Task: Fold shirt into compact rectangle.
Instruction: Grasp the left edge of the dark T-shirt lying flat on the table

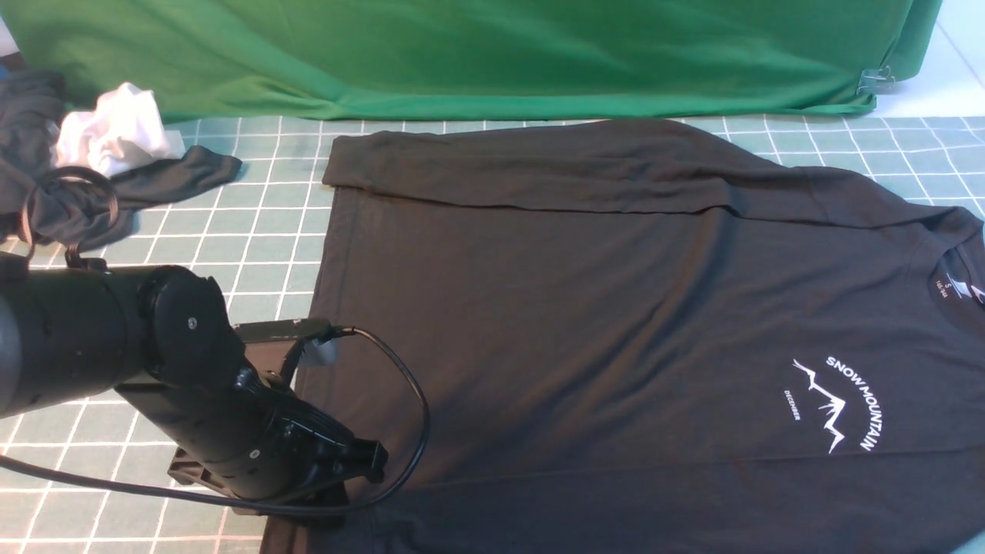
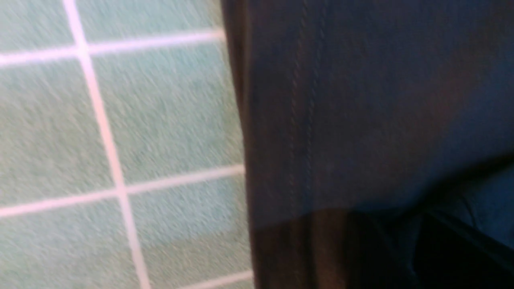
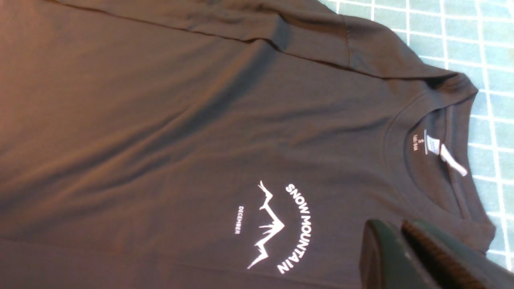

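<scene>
The black shirt [image 1: 600, 308] lies flat on the green grid mat, hem to the left and collar [image 3: 425, 160] to the right. Its white "SNOW MOUNTAIN" logo [image 1: 839, 404] faces up. The far sleeve [image 1: 539, 165] is folded across the body. My left gripper [image 1: 358, 469] is down at the near-left hem corner. The blurred left wrist view shows the stitched hem [image 2: 305, 120] next to the mat, with the jaws lost in darkness. My right gripper [image 3: 395, 226] hovers over the shirt between logo and collar, its fingers [image 3: 377, 249] together on nothing. The right arm is absent from the front view.
A dark grey garment [image 1: 46, 177] and a crumpled white cloth [image 1: 115, 135] lie at the far left of the mat [image 1: 254, 231]. A green backdrop cloth [image 1: 462, 54] hangs along the back, clipped at the right [image 1: 877, 77]. A black cable [image 1: 412, 408] loops off the left wrist.
</scene>
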Robot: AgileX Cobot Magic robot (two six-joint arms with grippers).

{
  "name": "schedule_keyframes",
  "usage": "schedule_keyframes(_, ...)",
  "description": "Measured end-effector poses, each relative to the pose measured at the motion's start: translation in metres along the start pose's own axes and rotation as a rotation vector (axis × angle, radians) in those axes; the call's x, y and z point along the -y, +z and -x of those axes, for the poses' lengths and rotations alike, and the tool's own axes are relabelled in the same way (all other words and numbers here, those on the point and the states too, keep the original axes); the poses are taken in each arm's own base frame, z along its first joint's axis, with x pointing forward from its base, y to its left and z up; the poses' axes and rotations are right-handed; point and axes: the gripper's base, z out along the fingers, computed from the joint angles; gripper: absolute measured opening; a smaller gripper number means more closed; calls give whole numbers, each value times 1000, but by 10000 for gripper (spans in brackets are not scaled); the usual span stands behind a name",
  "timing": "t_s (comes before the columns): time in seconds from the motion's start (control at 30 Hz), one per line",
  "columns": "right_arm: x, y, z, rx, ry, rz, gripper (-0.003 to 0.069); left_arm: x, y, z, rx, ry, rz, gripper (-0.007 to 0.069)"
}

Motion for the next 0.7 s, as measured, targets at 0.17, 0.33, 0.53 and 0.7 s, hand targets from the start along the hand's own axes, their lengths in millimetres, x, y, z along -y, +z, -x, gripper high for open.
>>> schedule_keyframes(0.17,0,0,0,-1,-7,-3,74,1,0,-1,-16,-10,-10,13)
schedule_keyframes(0.33,0,0,0,-1,-10,-4,86,2,0,-6,-61,-7,-17,13)
schedule_keyframes(0.53,0,0,0,-1,-11,-5,89,2,-1,-5,-64,-6,-17,13)
schedule_keyframes(0.7,0,0,0,-1,-11,-5,92,3,-4,-5,-93,8,-13,15)
